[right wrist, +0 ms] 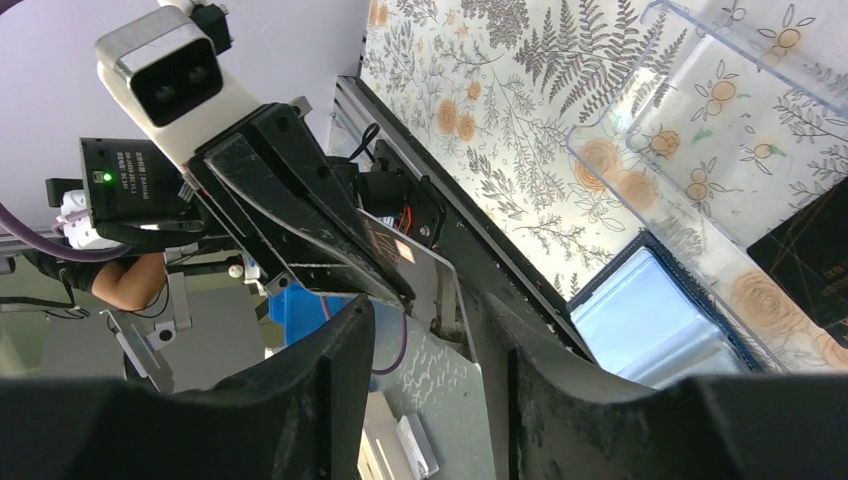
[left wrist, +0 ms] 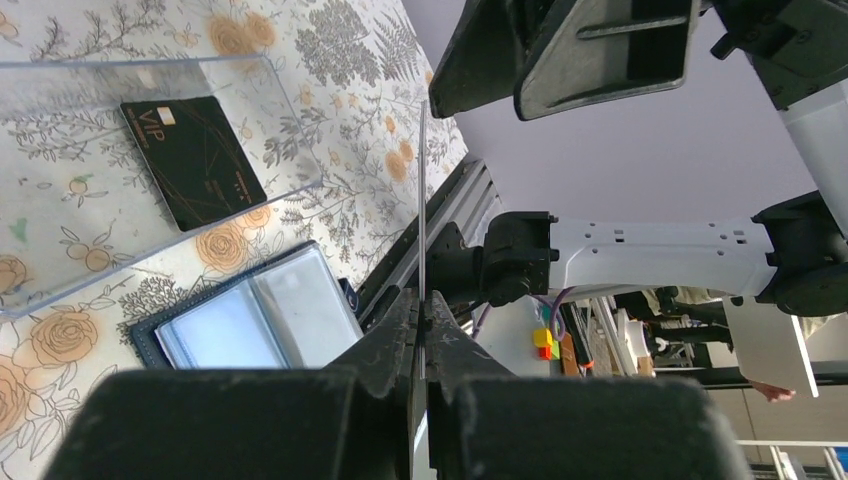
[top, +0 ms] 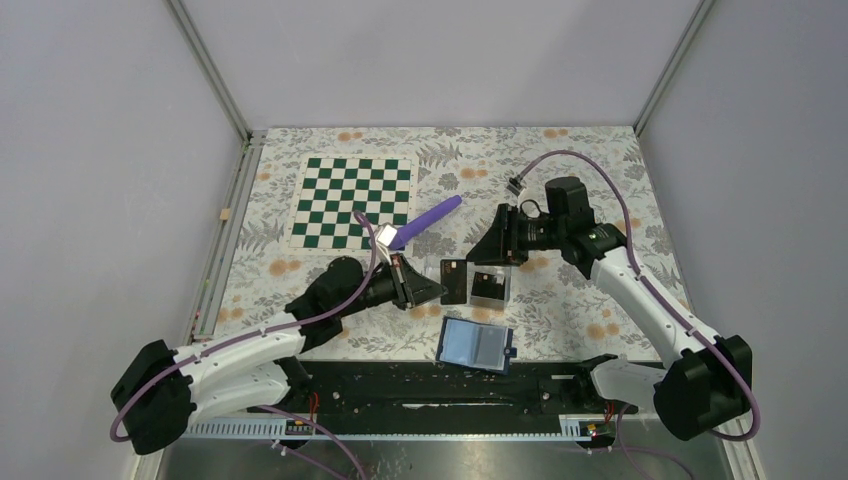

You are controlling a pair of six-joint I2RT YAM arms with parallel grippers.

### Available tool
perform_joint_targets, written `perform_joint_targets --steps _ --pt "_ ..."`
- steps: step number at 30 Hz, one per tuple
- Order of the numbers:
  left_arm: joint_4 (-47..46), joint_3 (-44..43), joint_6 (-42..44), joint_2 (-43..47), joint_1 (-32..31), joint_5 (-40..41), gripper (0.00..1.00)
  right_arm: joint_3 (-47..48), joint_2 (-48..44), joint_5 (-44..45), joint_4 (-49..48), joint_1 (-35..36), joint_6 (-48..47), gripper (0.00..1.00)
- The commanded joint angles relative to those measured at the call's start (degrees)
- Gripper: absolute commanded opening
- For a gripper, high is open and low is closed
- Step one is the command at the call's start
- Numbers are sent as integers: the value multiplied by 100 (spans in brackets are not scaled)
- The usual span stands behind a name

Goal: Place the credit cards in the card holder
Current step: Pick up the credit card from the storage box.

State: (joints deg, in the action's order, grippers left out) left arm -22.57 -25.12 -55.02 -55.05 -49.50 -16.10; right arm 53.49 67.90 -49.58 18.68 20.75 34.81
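1. The left gripper is clamped tight on one edge of a credit card and holds it clear of the table.
2. In the left wrist view this card shows edge-on as a thin line running straight out from the fingers. From above, its longer side runs from the far side toward the near edge.
3. The right gripper faces it with its jaws partly apart at the card's free edge (whether they touch the card cannot be told).
4. A second, black card lies flat in the clear tray, just right of the held card.
5. The card holder lies open near the table's near edge, just in front of the tray. Its pale pockets face up and its long axis runs left to right, slightly tilted.
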Motion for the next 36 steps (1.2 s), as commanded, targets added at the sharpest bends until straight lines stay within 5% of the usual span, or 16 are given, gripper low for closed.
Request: perform_joint_targets --steps 1,16,26,36 --pt "-365 -315 -96 -117 31 -255 0 318 75 96 -230 201 160 47" --pt "-450 -326 -167 -242 28 -305 0 234 107 296 -111 369 181 37" --pt "-206 -316 -157 -261 35 -72 0 256 -53 281 -5 480 285 5" --pt "298 -449 -94 -316 28 125 0 147 -319 70 -89 485 214 2"
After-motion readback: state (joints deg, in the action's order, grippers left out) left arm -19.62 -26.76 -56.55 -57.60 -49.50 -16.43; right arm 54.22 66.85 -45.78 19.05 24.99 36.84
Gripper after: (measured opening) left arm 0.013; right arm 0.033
